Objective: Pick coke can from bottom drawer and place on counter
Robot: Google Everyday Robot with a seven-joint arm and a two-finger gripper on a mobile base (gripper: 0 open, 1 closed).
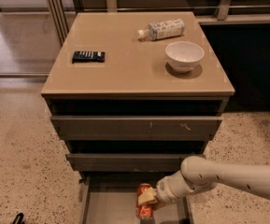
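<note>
The coke can [144, 202], red-orange, is upright and held above the floor of the open bottom drawer [107, 207]. My gripper [148, 198] reaches in from the right and is shut on the can, a pale pad across its side. The white arm [228, 172] stretches in from the lower right. The tan counter [125, 64] is the top of the cabinet, well above the can.
On the counter lie a white-labelled plastic bottle [162, 30] on its side at the back, a white bowl [184, 55] at the right, and a dark flat packet [88, 56] at the left. Two upper drawers [134, 125] are closed. Speckled floor surrounds the cabinet.
</note>
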